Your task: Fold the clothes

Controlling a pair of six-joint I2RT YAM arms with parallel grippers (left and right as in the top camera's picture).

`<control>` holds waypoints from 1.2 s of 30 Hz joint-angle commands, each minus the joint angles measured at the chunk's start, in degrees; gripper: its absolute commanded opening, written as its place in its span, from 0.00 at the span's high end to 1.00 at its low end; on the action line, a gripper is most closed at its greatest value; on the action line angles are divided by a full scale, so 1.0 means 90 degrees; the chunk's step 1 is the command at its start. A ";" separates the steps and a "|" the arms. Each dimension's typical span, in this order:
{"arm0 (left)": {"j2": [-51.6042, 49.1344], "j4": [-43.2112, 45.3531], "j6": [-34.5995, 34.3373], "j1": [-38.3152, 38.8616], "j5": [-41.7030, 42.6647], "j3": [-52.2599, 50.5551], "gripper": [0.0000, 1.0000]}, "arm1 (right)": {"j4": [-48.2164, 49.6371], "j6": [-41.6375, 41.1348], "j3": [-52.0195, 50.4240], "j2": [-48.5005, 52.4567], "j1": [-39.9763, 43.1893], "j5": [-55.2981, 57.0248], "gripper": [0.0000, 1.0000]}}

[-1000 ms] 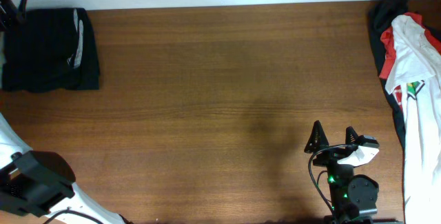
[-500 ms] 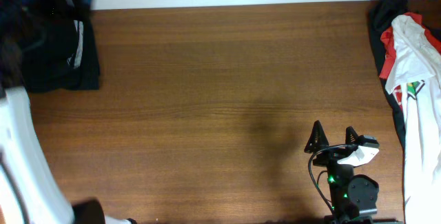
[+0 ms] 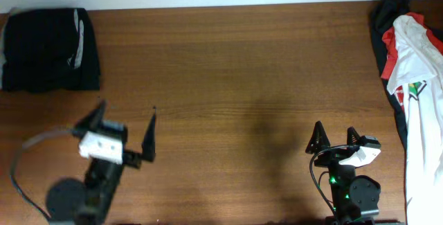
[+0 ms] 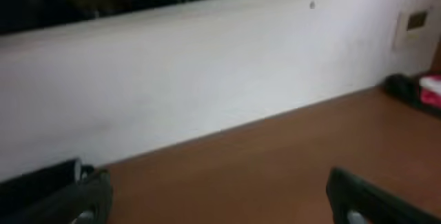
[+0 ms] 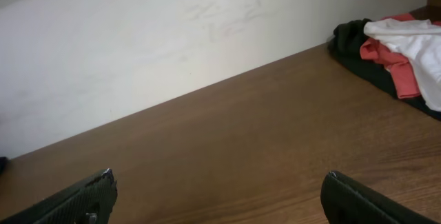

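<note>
Lying folded at far-left worktop corner: black garment; white garment heaped far right. Left gripper, right gripper wide, empty.

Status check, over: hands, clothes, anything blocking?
Left hand open, empty. Right hand open, empty. Black garment folded, back-left corner; white garment with red trim heaped unfolded at right edge. Nothing blocking.

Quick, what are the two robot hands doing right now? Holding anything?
Left hand: open, holding nothing.
Right hand: open, holding nothing.
</note>
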State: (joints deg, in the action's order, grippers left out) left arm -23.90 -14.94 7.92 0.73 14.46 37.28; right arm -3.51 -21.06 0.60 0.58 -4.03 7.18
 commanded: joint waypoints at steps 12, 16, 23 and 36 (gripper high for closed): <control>0.2618 0.2331 0.0075 -0.0505 -0.0423 -0.3922 0.01 | -0.0058 -0.0051 -0.0032 -0.0044 0.0044 -0.0012 0.01; 0.2625 0.2237 0.0032 -0.0517 -0.0967 -0.4090 0.01 | -0.0058 -0.0051 -0.0032 -0.0044 0.0044 -0.0010 0.01; 0.2625 0.1326 0.0029 -0.0517 -0.1914 -0.4090 0.01 | -0.0058 -0.0051 -0.0032 -0.0044 0.0044 -0.0010 0.01; 0.2623 0.1146 0.0034 -0.0517 -0.1870 -0.4085 0.01 | -0.0058 -0.0051 -0.0032 -0.0044 0.0044 -0.0012 0.01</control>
State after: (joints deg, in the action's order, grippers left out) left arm -0.78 -4.51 7.88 -3.57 -1.56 0.71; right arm -3.51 -21.04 0.60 0.62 -4.03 7.01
